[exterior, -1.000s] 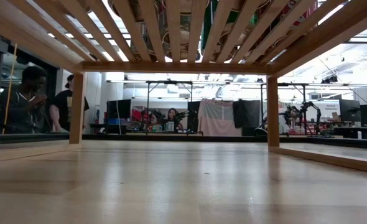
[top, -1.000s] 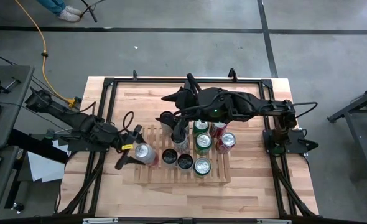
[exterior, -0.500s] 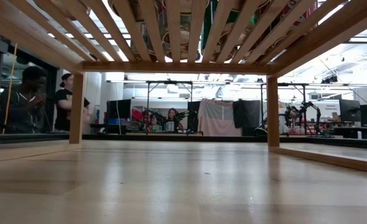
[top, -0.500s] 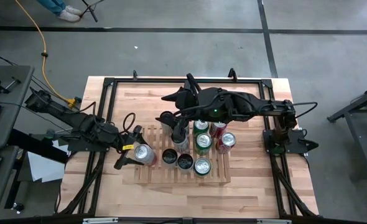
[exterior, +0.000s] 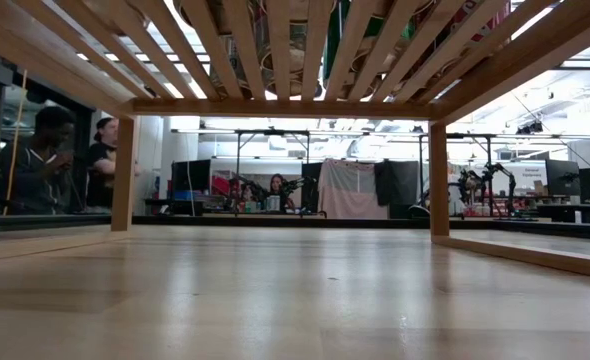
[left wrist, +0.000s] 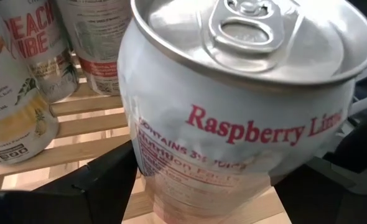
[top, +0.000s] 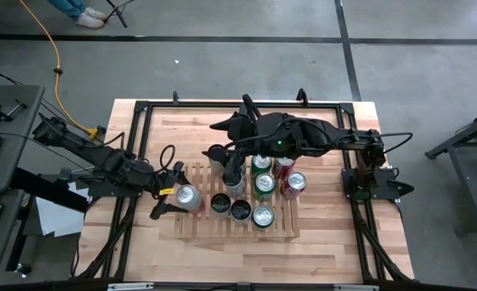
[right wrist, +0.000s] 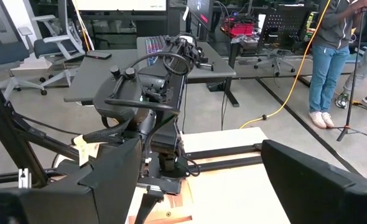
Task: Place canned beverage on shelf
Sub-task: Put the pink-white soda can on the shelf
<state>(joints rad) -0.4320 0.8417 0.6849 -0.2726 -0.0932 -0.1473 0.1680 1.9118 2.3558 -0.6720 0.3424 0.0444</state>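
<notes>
From above, the shelf (top: 237, 202) lies flat on the middle of the table (top: 319, 242), and ten cans stand on it: three with green tops, two with red, two dark ones, two more under the right arm and one silver can (top: 187, 196) at the shelf's left edge. The left arm reaches in from the table's left side, stretched low towards the shelf, and the left end effector (top: 169, 200) sits around the silver can, a finger on each side of it. The right arm comes from its base at the table's right side, folds across the back of the shelf and bends down, so the right end effector (top: 233, 170) hangs over the back left cans. The low view looks under the slats of the shelf (exterior: 275, 50) across the bare table (exterior: 295, 300); two people stand at the left in the room behind, and one more sits farther back. In the left wrist view the silver can (left wrist: 233, 112) fills the frame, upright on the slats, with the two dark fingers (left wrist: 102, 180) open on either side of it rather than pressing it; three more cans stand beyond. In the right wrist view the end effector's two fingers (right wrist: 308, 180) stand wide apart with nothing between them, and the left arm (right wrist: 146, 118) shows ahead.
</notes>
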